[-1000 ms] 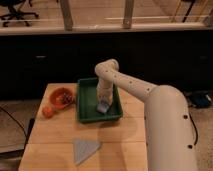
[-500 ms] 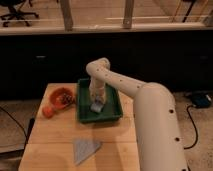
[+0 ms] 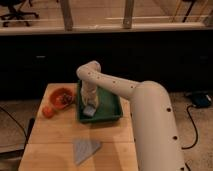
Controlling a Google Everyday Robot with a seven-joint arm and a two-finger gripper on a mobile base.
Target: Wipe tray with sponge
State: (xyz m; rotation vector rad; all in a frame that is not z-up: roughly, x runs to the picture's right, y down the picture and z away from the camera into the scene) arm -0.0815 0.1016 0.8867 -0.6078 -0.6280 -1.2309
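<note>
Gripper [image 3: 89, 107]: pointed down into the left half of the tray, at the end of the white arm; it was closed on the sponge.
Sponge [image 3: 88, 111]: a small pale grey-blue block was held in the gripper at the tray floor, near the tray's left front corner.
Cloth [image 3: 84, 148]: a flat grey triangular piece lay nearest the camera on the wooden table, well apart from the tray and in front of it.
Table [image 3: 55, 135]: light wood, bearing the cloth, tray, bowl and fruit.
Arm [image 3: 150, 120]: a thick white arm rose from the lower right, bent at an elbow above the tray's far edge and dropped down into the tray.
Tray [image 3: 107, 112]: dark green, rectangular, low-walled, sat mid-table.
Orange fruit [image 3: 47, 111]: a small round one sat on the table, just in front and to the left of the bowl.
Bowl [image 3: 62, 96]: round, orange, stood just beside the tray's left wall.
Cabinet front [image 3: 40, 60]: dark, behind the table.
</note>
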